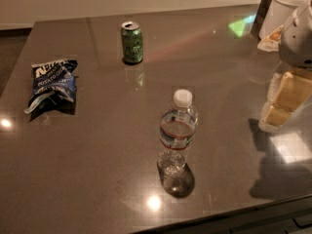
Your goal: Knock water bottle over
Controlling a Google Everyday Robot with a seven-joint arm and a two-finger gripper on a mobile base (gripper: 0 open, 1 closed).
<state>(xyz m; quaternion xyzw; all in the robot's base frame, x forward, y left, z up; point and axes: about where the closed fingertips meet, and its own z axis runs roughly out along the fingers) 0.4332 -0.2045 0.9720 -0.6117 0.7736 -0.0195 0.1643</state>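
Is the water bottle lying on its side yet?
No, the water bottle stands upright on the table, white cap on top, while the gripper hangs off to its right, apart from it.

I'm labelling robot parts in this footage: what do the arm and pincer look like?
At the right edge of the view, right of the water bottle, the arm is a smooth, rounded white shell. Below it the pincer is pale yellowish tan with white edging, blocky in shape. No cables or markings show.

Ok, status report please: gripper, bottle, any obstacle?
Gripper at far right, over table. Water bottle upright, mid-table, untouched. Green can and chip bag off left, not between.
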